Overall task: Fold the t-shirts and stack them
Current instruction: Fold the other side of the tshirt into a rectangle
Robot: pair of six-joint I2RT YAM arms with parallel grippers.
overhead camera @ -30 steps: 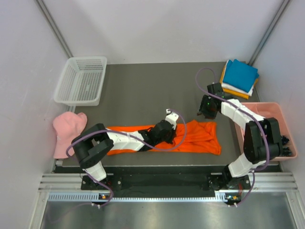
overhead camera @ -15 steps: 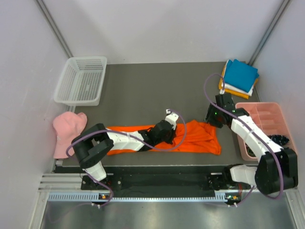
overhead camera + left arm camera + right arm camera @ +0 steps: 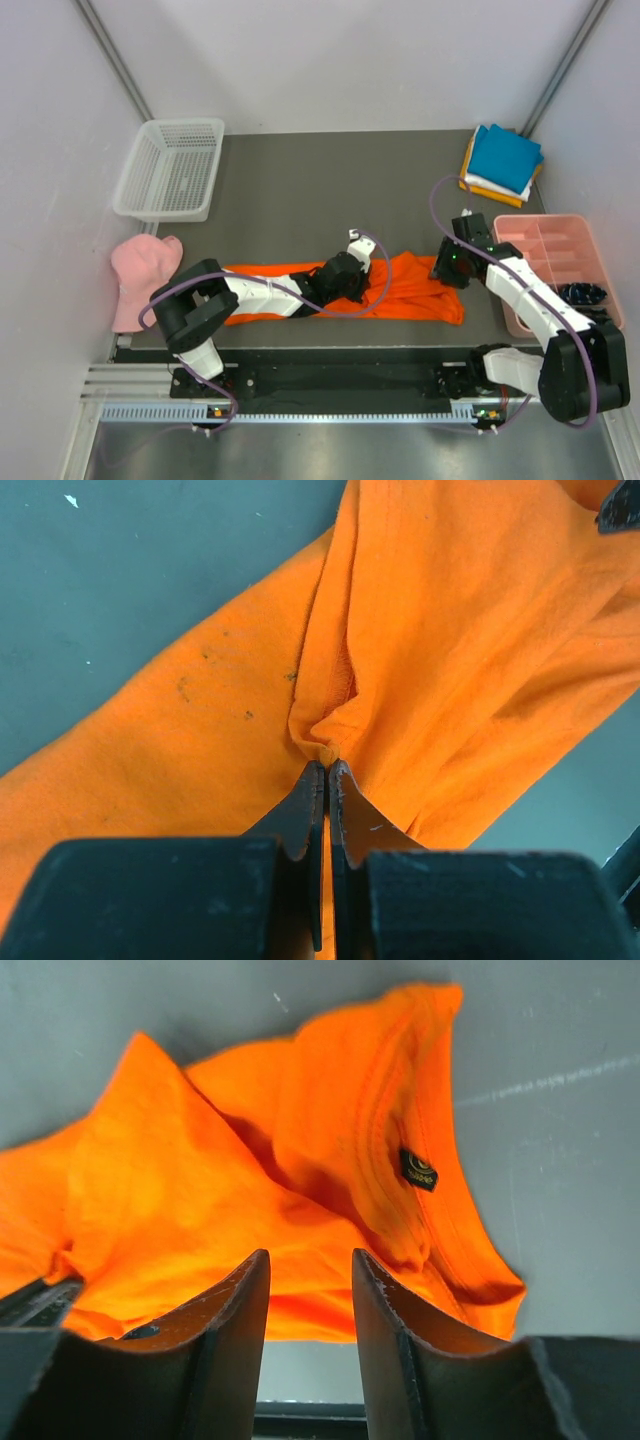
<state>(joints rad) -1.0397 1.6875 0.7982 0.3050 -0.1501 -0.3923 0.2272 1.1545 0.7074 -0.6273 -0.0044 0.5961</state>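
Observation:
A bright orange t-shirt lies crumpled in a long strip along the near edge of the table. My left gripper rests low on its middle. In the left wrist view that gripper is shut on a small pinched fold of the orange fabric. My right gripper hovers over the shirt's right end. Its jaws stand apart in the right wrist view, with nothing between them and the orange cloth and its black label below. Folded t-shirts are stacked at the back right, teal on top.
A white mesh basket stands at the back left. A pale pink cap lies at the table's left edge. A pink compartment tray sits at the right edge, with dark small items in its near part.
My right arm has swung from the back right toward me over the shirt's right end, its jaws narrowing a little. The left gripper and shirt have stayed put.

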